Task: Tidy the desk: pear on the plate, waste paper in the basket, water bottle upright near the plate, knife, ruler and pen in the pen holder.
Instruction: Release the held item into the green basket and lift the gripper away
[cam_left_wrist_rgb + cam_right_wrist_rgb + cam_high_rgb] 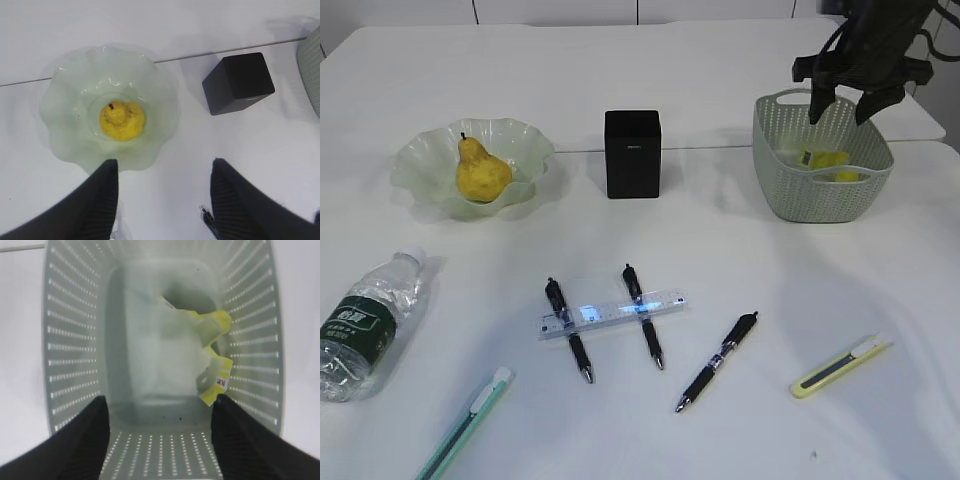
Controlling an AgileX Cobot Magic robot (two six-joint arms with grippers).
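while the right hand [850, 108] hangs open, waste paper [212, 365] lies in the basket [75, 340].

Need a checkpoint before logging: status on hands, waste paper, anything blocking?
Right hand open, empty, over basket. Left hand open, empty, near plate. Waste paper lying in basket, pear on plate. Nothing in the way.

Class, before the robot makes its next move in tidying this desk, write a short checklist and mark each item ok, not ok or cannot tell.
1. Pear on plate: ok.
2. Waste paper in basket: ok.
3. Right hand open, empty above basket: ok.
4. Left hand open, empty: ok.
5. Water bottle upright near plate: not ok, lying down.
6. Ruler in pen holder: not ok, across two pens on desk.
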